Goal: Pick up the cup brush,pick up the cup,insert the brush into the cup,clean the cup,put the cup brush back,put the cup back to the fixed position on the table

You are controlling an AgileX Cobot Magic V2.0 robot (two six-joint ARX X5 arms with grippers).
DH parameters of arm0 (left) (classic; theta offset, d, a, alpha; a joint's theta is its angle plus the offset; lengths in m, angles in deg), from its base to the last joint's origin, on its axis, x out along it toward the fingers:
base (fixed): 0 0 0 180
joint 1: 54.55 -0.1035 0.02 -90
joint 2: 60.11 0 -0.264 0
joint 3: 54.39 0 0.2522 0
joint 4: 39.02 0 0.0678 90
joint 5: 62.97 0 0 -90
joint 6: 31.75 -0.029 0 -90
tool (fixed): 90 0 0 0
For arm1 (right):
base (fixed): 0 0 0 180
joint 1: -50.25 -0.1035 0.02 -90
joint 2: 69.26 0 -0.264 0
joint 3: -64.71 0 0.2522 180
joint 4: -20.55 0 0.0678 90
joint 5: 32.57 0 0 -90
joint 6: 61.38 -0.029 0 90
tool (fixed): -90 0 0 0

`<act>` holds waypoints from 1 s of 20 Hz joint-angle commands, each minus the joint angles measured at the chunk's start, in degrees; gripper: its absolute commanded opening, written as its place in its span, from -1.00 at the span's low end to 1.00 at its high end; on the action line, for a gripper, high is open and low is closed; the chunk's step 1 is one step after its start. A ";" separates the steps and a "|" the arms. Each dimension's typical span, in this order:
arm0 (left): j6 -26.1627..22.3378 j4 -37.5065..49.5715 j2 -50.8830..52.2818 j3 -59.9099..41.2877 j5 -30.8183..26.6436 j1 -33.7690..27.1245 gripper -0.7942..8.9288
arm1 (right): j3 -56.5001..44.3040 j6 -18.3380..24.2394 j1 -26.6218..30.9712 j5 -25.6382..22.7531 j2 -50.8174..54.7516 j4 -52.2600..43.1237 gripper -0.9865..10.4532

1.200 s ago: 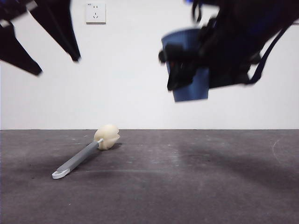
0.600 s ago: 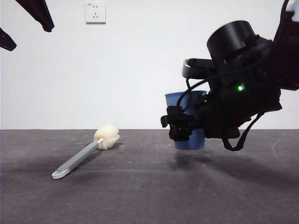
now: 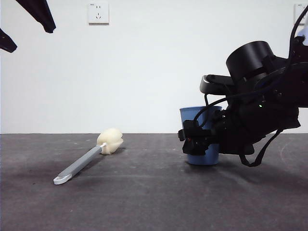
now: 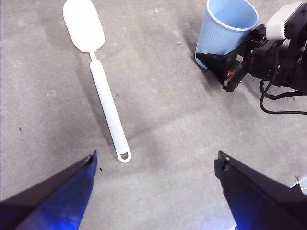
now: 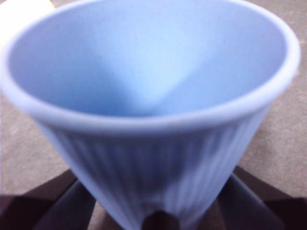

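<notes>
The blue ribbed cup (image 3: 195,115) stands upright, its base at the table (image 3: 144,202), right of centre. My right gripper (image 3: 197,144) is shut on the cup low on its wall; the right wrist view shows the cup (image 5: 153,96) filling the frame with a dark jaw on each side of its base. The cup brush (image 3: 89,156) lies flat to the left, cream sponge head toward the wall, white loop toward the camera. My left gripper (image 4: 156,167) hangs open high above the cup brush (image 4: 103,96), holding nothing. That view also shows the cup (image 4: 225,26) and right gripper (image 4: 225,67).
A white wall with a socket (image 3: 98,13) closes off the far edge of the table. The left gripper's black tips (image 3: 26,29) show at the top left corner. A wide stretch of bare table separates brush and cup.
The right gripper has come down with the cup, from high in the air to table level, shifting slightly right. The left gripper rose toward the top left corner. The brush has not moved.
</notes>
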 commanded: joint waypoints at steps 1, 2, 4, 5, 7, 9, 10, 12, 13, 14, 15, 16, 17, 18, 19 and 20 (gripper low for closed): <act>-0.68 -0.07 0.09 -0.57 -0.07 -0.11 0.01 | -0.48 -0.85 0.24 0.39 -1.14 1.14 -0.86; -0.68 -0.20 0.09 -0.57 -0.09 -0.11 0.01 | -0.48 -0.81 0.33 1.46 -1.25 2.34 -0.86; -0.68 -0.17 0.07 -0.57 -0.09 -0.11 0.01 | -0.48 -0.83 0.35 1.70 -1.25 5.64 -0.86; -0.68 -0.17 0.09 -0.57 -0.09 -0.11 0.01 | -0.48 -0.81 0.31 1.70 -1.25 7.08 -0.86; -0.68 -0.17 0.07 -0.57 -0.09 -0.11 0.01 | -0.48 -0.72 0.28 1.68 -1.25 9.09 -0.68; -0.68 -0.20 0.07 -0.57 -0.09 -0.11 0.01 | -0.48 -0.79 0.28 1.70 -1.25 9.40 -0.39; -0.68 -0.20 0.07 -0.57 -0.09 -0.11 0.01 | -0.48 -0.81 0.28 1.70 -1.22 9.42 -0.30; -0.66 -0.50 0.07 -0.57 -0.09 -0.11 0.01 | -0.48 -0.85 0.13 1.68 -1.22 9.86 -0.17; -0.66 -0.83 0.07 -0.57 -0.11 -0.11 0.01 | -0.48 -0.83 -0.04 1.66 -1.18 10.45 -0.15; -0.66 -1.07 0.07 -0.57 -0.13 -0.11 0.01 | -0.48 -0.85 -0.11 1.66 -1.11 11.04 -0.15; -0.68 -1.27 0.07 -0.57 -0.13 -0.11 0.01 | -0.50 -0.85 -0.22 1.66 -0.98 11.61 -0.13; -0.66 -1.33 0.07 -0.57 -0.13 -0.11 0.01 | -0.48 -0.94 -0.26 1.66 -0.83 12.02 -0.07; -0.66 -1.44 0.07 -0.57 -0.13 -0.11 0.01 | -0.48 -1.22 -0.33 1.66 -0.44 12.68 -0.04; -0.61 -1.44 0.07 -0.57 -0.13 -0.11 0.01 | -0.50 -1.42 -0.37 1.66 -0.13 13.18 -0.04; -0.61 -1.44 0.07 -0.57 -0.13 -0.11 0.01 | -0.48 -1.86 -0.42 1.66 0.63 14.16 -0.04; -0.59 -1.44 0.07 -0.57 -0.13 -0.11 0.01 | -0.50 -1.92 -0.48 1.66 1.53 15.41 -0.04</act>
